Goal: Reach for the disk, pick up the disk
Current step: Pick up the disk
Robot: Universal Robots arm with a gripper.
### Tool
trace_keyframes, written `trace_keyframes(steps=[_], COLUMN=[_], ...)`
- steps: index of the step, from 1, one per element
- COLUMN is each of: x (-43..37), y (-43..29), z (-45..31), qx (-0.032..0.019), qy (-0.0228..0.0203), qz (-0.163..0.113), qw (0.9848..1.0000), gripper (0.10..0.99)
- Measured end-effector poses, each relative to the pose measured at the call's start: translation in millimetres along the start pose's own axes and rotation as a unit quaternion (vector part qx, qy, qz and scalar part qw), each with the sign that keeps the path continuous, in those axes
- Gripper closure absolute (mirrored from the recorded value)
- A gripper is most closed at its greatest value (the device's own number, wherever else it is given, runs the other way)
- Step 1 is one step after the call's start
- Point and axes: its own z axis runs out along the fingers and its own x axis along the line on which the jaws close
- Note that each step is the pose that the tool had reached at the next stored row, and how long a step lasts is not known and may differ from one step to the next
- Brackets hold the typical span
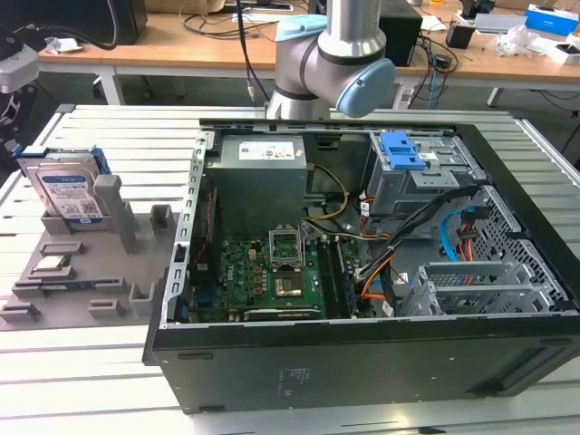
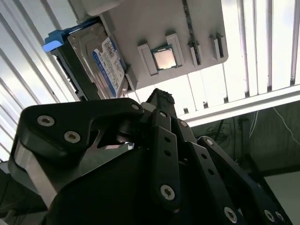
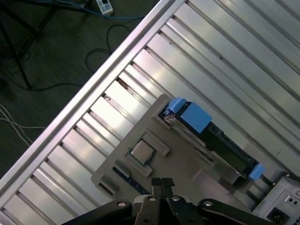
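Observation:
The disk (image 1: 68, 188) stands on edge in a grey holder (image 1: 100, 292) at the exterior view's left, its white-and-blue label facing forward and a blue bracket around its sides. In the second wrist view the disk (image 2: 93, 61) shows its silver face and label. In the first wrist view the disk (image 3: 220, 143) is edge-on, with blue bracket ends. My gripper (image 3: 162, 182) hangs well above the holder (image 3: 183, 164), shut with nothing between its fingers and apart from the disk. The black linkage of my gripper (image 2: 159, 96) shows in the second wrist view.
A small square silver chip (image 2: 164, 58) lies in a pocket of the holder, beside the disk. An open computer case (image 1: 362, 362) with a blue latch (image 1: 405, 149) fills the ribbed metal table's middle. The arm's base (image 1: 331, 54) stands behind it. Cables lie on the floor past the table's edge.

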Motion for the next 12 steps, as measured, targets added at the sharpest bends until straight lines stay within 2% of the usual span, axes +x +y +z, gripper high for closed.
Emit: trace_keyframes(steps=[5,12], x=[0.0,0.0], y=[0.0,0.0], z=[0.0,0.0], qx=[0.0,0.0], qy=[0.001,0.0029], qz=[-0.028,-0.076], qw=[0.9996,0.9971], gripper=[0.98,0.98])
